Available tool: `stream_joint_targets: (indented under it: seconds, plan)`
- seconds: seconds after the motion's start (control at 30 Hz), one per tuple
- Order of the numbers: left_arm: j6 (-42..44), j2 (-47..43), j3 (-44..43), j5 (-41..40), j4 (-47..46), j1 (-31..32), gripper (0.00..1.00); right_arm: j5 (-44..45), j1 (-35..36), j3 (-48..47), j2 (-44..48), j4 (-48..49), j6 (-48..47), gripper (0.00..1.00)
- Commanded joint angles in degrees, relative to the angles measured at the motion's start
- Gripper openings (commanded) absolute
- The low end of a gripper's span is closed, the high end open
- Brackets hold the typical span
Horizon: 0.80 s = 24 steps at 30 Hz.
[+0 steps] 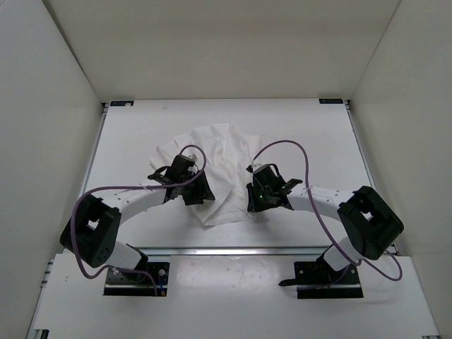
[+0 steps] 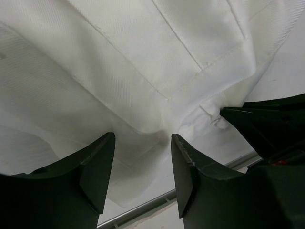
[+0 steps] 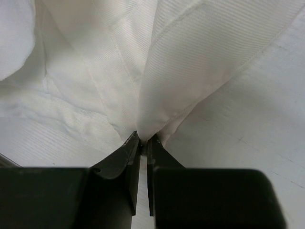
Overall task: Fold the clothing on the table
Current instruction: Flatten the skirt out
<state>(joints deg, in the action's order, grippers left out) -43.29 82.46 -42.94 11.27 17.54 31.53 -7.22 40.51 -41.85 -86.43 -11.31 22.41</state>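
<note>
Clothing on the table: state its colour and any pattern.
Plain white clothing, no print; a fine woven rib shows best in the right wrist view.

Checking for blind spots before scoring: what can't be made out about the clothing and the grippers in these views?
Top view: the fingertips of the left gripper and right gripper are hidden under their own bodies.
Left wrist view: the clothing runs off the top and left edges, so the garment type is unclear.
Right wrist view: a raised fold hides how much cloth the right gripper pinches.
</note>
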Motion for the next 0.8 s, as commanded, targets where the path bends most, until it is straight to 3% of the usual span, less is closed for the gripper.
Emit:
stream_joint_targets:
  seconds: [0.0, 0.13, 0.2, 0.3, 0.4, 0.43, 0.57, 0.6, 0.7, 0.77]
  plan:
    - [0.5, 1.8, -2.8, -2.6, 0.2, 0.7, 0.64, 0.0, 1.1, 0.9, -0.9, 0.1, -1.1, 0.0]
    - [1.1, 6.2, -4.9, -3.2, 0.6, 1.1, 0.66, -0.2, 1.0, 1.3, -1.0, 0.2, -1.2, 0.0]
    - [1.5, 7.7, -5.6, -3.8, 0.7, 1.5, 0.61, -0.4, 1.1, 1.6, -1.3, -0.1, -1.7, 0.0]
    - [1.7, 9.0, -6.7, -4.4, 0.8, 1.9, 0.27, -0.5, 0.9, 2.4, -0.2, 0.5, -1.4, 0.0]
    - [2.0, 7.3, -7.8, -4.6, 1.8, 1.5, 0.03, -0.9, 0.2, 1.9, 1.2, -0.5, -1.8, 0.0]
    - [2.8, 6.9, -7.9, -4.8, 3.1, 0.9, 0.0, -0.8, -0.6, 0.8, 2.2, -2.1, -2.0, 0.0]
    - [10.4, 5.4, -21.9, -5.8, 10.7, -4.6, 0.0, -1.1, -5.0, -7.5, 7.1, -6.4, -5.0, 0.0]
    - [11.6, 6.2, -28.7, -5.6, 13.5, -7.0, 0.0, -2.5, -7.8, -11.5, 8.0, -6.7, -5.5, 0.0]
    - [16.4, 5.4, -40.5, -1.9, 18.1, -11.6, 0.0, -12.2, -14.7, -18.2, 10.9, -5.1, -4.0, 0.0]
    - [16.9, 1.9, -41.9, -2.1, 19.9, -13.8, 0.0, -11.2, -15.3, -17.9, 16.4, -2.9, -2.8, 0.0]
